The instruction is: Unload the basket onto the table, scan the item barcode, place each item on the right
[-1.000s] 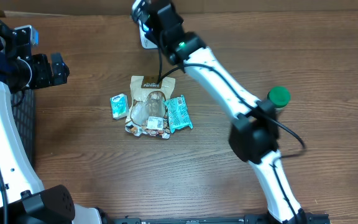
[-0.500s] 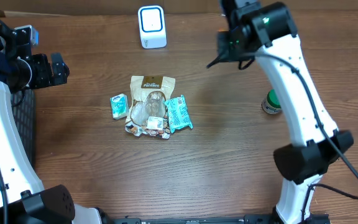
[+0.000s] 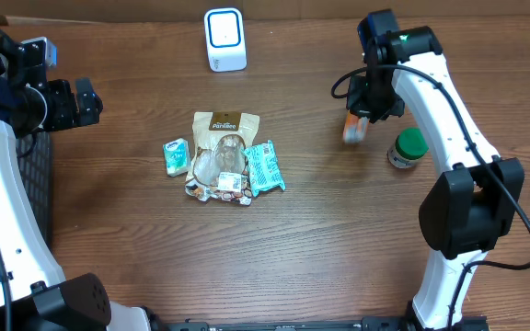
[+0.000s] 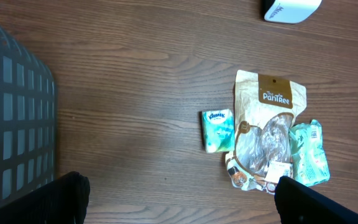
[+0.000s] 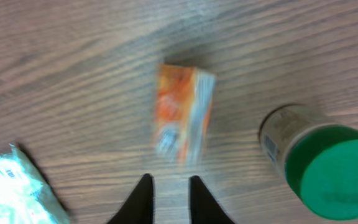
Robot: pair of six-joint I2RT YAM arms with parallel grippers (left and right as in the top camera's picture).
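A: Room to move?
B: Open wood worktop [image 3: 320,248] along the near edge. A dark mesh basket [image 4: 11,124] walls the left edge.
A: The item?
B: Small orange carton [image 5: 182,112], blurred, just beside a green-lidded jar [image 5: 319,168]. The white scanner [image 3: 224,39] is well apart at the far edge. Right hand [image 5: 170,183] a slit open, gripping nothing, the carton just off its tips. Left hand [image 3: 88,101] spread wide, empty.
A: Clutter?
B: Crinkly pouch [image 3: 224,129], tissue pack [image 3: 175,156] and teal packet [image 3: 265,167], bunched mid-worktop.
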